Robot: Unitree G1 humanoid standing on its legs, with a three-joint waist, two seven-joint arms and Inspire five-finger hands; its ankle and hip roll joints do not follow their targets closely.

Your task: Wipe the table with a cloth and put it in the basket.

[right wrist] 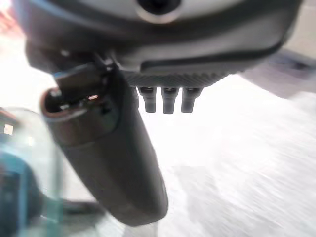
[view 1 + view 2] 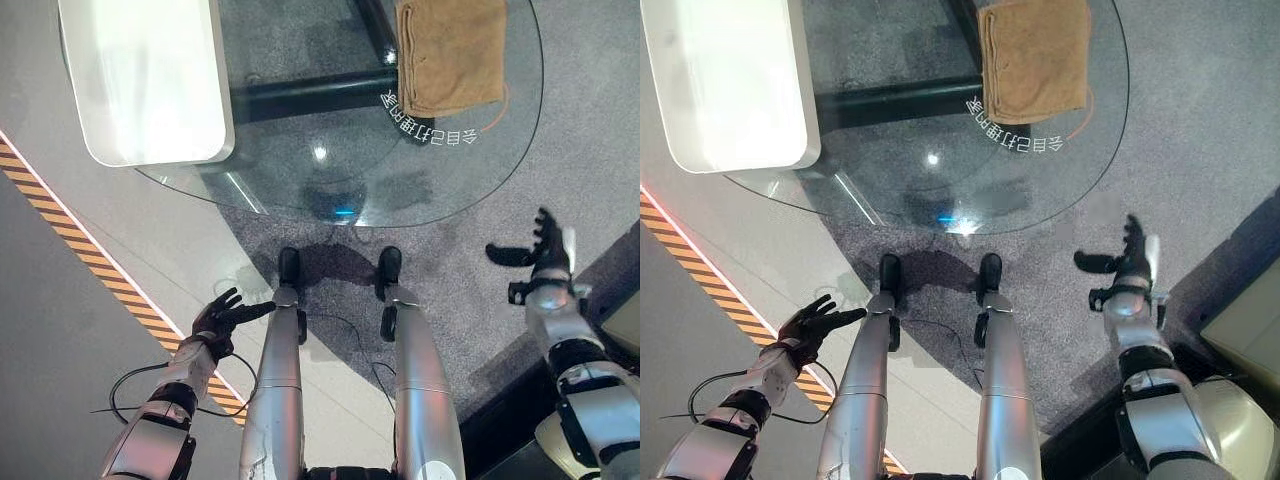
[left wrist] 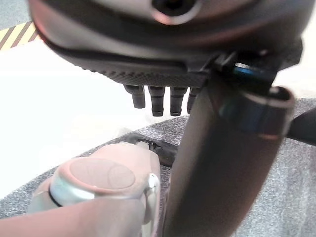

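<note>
In the left eye view, the task looks not yet begun. The brown cloth (image 2: 452,55) lies flat on the far part of the round glass table (image 2: 300,160), near its right rim and beside white lettering on the glass. No hand touches it. The left hand (image 2: 222,316) hangs low at the left, over the floor near the striped yellow and black tape (image 2: 60,215), with fingers spread and holding nothing. The right hand (image 2: 545,255) is raised at the right, well apart from the table edge, fingers straight and empty. A white rectangular object (image 2: 145,75) covers the left part of the table; I cannot tell if it is the basket.

In the right eye view, the same layout shows. The near rim of the table curves in front of the robot, and open glass lies between this rim and the cloth. The right hand has free carpet around it, so I judge it can come forward over the rim without obstacle.

In the left wrist view, the left hand's fingers point straight out and grip nothing.

In the right wrist view, the right hand's fingers are also straight, with the thumb standing out, and nothing is held. Everything remains: taking the cloth, wiping, and placing it.
</note>
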